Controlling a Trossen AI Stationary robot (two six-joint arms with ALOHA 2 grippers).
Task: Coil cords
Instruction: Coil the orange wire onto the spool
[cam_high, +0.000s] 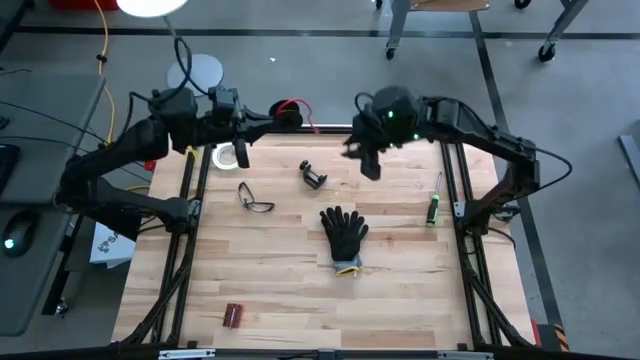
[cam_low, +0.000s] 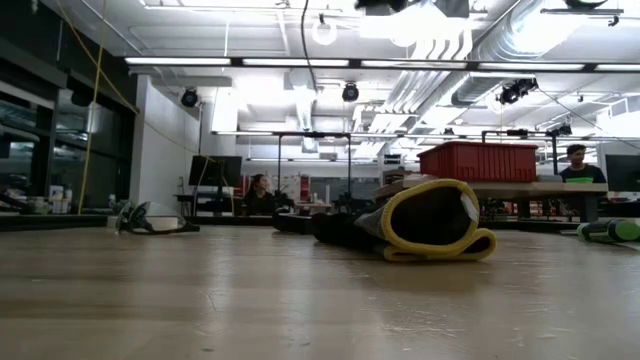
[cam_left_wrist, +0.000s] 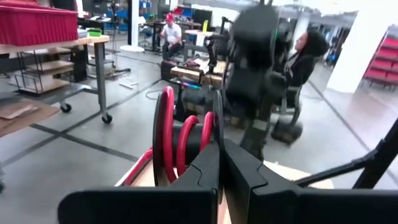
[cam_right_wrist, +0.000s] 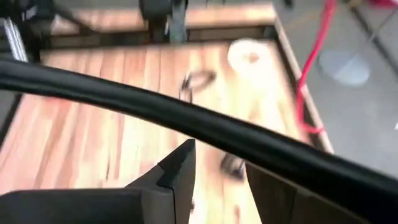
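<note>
A small black spool wound with red cord hangs over the table's far edge, with my left gripper shut on it. A loose stretch of the red cord trails off beside the table's far edge. My right gripper hovers above the table's far middle, tipped downward and open, with nothing between its fingers. A black cable of the arm crosses the right wrist view. My left gripper pinches the spool's black side disc at its rim between the two fingers. The fingers come at it level, from the table's left side. The spool is lifted clear, standing on edge, and a slack length of red cord hangs from it.
On the wooden table lie a black glove with a yellow cuff, clear safety glasses, a white tape ring, a small black clamp, a green-handled screwdriver and a small dark red piece. People sit in the room beyond.
</note>
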